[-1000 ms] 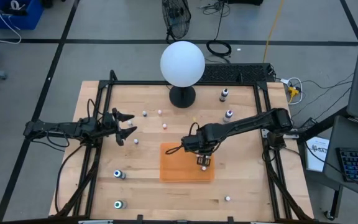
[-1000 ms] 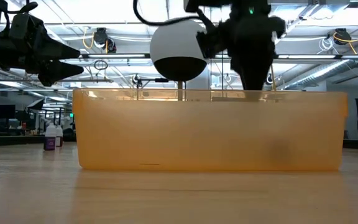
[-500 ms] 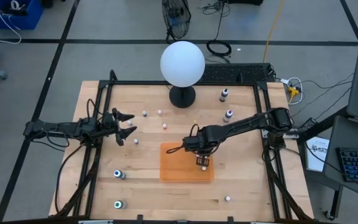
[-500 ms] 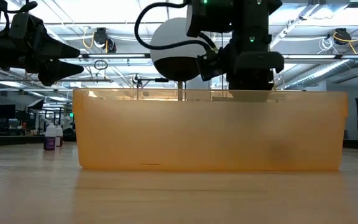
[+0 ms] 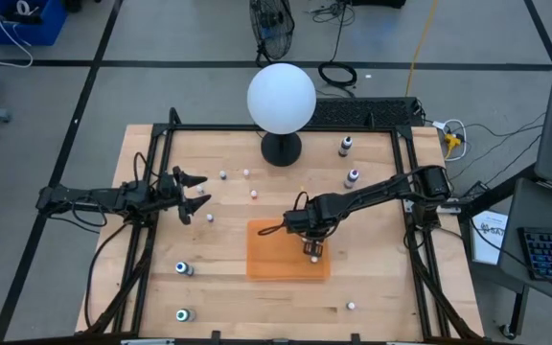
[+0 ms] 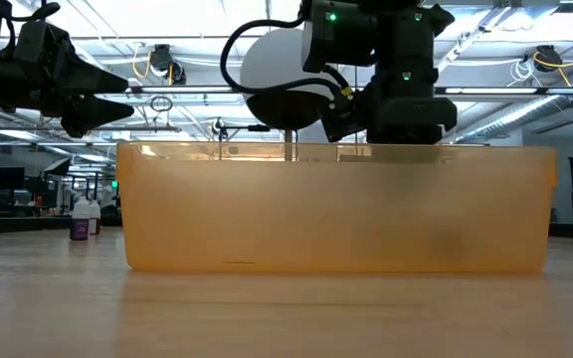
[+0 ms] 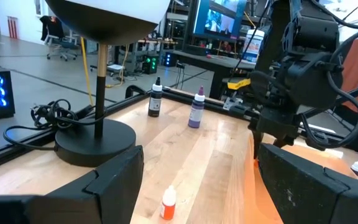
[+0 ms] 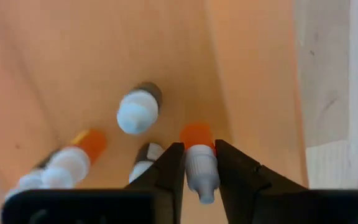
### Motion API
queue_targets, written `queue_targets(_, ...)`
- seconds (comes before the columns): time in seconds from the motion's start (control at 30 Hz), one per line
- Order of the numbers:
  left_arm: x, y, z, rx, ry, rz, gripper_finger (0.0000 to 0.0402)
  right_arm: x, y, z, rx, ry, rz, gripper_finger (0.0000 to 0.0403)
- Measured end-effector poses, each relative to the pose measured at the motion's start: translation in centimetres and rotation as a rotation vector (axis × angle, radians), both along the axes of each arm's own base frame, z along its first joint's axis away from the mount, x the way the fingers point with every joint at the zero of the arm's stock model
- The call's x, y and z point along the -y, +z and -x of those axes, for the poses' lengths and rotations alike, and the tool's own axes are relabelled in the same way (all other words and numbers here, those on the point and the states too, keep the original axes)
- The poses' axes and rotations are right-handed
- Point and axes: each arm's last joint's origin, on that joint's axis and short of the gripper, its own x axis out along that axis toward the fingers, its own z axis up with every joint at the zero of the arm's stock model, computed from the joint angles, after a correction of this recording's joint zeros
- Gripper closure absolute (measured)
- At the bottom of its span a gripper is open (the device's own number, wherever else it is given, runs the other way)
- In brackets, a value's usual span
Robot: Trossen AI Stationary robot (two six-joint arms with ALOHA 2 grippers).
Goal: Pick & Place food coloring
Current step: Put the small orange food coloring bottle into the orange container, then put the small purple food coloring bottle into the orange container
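My right gripper (image 5: pixel 312 252) points straight down inside the translucent orange bin (image 5: pixel 271 251), shut on a small orange food coloring bottle (image 8: pixel 197 149) with a white cap. Several more tiny bottles lie on the bin's floor, among them a dark one (image 8: pixel 139 110) and an orange one (image 8: pixel 74 154). In the low view the bin's wall (image 6: pixel 267 219) hides the fingers. My left gripper (image 5: pixel 195 197) hovers open above the table's left side, level, holding nothing. My right gripper pinches the orange bottle's white cap (image 8: pixel 200 167) between its two fingers (image 8: pixel 170 169), coming from above and pointing down. The bottle hangs cap up with its orange body toward the bin's floor. Whether its base rests there, I cannot tell.
Loose bottles stand on the wooden table: two at the far right (image 5: pixel 344 146) (image 5: pixel 353 177), two at the near left (image 5: pixel 184 269) (image 5: pixel 182 314), tiny ones near the middle (image 5: pixel 254 194) and one near the front (image 5: pixel 351 307). A white globe lamp (image 5: pixel 281 98) stands at the far edge.
My right gripper has sunk down into the orange bin with the bottle, most of it in the first half second, and stays pointing down.
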Motion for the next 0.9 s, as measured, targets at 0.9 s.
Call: queue_targets(0.9,0.0,0.0,0.0,0.000,0.000,0.000,0.0091,-11.0,5.3,2.0,-0.138,-0.195,-0.257,0.0278)
